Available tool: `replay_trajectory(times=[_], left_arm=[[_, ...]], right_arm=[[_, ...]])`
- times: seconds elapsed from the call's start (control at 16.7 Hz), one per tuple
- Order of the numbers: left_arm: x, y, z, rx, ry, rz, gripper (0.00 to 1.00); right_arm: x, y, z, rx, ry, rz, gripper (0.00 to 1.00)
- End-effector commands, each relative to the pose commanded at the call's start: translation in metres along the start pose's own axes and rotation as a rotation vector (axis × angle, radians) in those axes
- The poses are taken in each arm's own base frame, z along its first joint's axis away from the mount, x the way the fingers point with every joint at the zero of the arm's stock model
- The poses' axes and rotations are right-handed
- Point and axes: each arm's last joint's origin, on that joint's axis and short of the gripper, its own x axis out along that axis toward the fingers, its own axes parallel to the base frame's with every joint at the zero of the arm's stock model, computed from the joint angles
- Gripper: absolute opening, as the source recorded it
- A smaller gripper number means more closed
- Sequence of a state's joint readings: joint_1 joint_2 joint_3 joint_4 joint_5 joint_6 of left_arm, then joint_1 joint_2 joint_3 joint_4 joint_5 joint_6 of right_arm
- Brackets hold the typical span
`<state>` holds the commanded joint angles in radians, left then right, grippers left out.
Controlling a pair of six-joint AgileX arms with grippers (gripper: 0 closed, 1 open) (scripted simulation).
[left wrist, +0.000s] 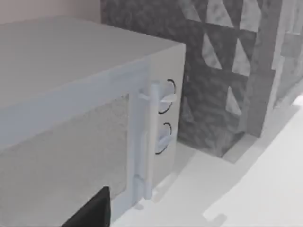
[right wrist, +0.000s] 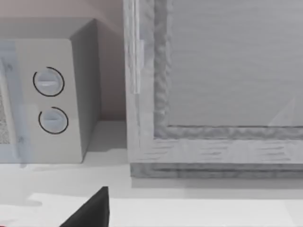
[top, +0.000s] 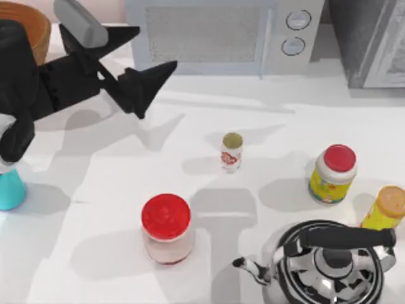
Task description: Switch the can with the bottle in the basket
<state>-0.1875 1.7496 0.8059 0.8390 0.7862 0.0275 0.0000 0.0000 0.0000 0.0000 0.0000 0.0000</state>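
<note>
1. The surface [top: 266,183] is white and smooth, crossed by soft grey shadows. Along its far edge stands a pale microwave [top: 215,35] with two round dials, and beside it, at the right, a grey textured cabinet [top: 370,41].
2. The left claw [top: 136,60] hovers over the far left of the surface with its two dark fingers spread wide and nothing between them.
3. The basket [top: 31,28] sits in the far left corner, largely hidden behind the left arm; what lies inside it I cannot tell.
4. The bottle [top: 11,190] stands at the left edge, partly cut off, out on the surface.
5. The can [top: 231,152] stands upright near the middle, well apart from the basket.
6. A big red-lidded pale jar [top: 166,228] stands in front; a red-lidded yellow-label jar [top: 333,174], a yellow orange-topped container [top: 386,209] and a chrome kettle [top: 329,266] fill the right.
7. The right wrist view shows a dark fingertip [right wrist: 90,210] of the right claw facing the microwave and cabinet; whether it is wide or narrow I cannot tell.
</note>
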Motion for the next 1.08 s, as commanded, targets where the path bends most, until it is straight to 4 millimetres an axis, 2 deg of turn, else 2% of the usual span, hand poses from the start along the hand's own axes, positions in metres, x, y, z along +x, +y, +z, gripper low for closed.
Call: replay_trajectory(times=[0.12,0.24,0.36,0.54,0.78,0.96,1.08], left_arm=[[-0.042,-0.021,0.030,0.006,-0.011,0.148,1.00],[-0.085,-0.049,0.047,0.016,-0.027,0.295,1.00],[-0.123,-0.078,0.049,0.025,-0.046,0.435,1.00],[-0.166,-0.115,0.031,0.037,-0.076,0.624,1.00],[-0.195,-0.139,-0.010,0.036,-0.095,0.819,1.00],[-0.202,-0.144,-0.036,0.027,-0.091,0.913,1.00],[-0.204,-0.145,-0.046,0.023,-0.087,0.947,1.00]], right_arm=[[0.000,0.000,0.000,0.000,0.000,0.000,1.00],[0.000,0.000,0.000,0.000,0.000,0.000,1.00],[0.000,0.000,0.000,0.000,0.000,0.000,1.00],[0.000,0.000,0.000,0.000,0.000,0.000,1.00],[0.000,0.000,0.000,0.000,0.000,0.000,1.00],[0.000,0.000,0.000,0.000,0.000,0.000,1.00],[0.000,0.000,0.000,0.000,0.000,0.000,1.00]])
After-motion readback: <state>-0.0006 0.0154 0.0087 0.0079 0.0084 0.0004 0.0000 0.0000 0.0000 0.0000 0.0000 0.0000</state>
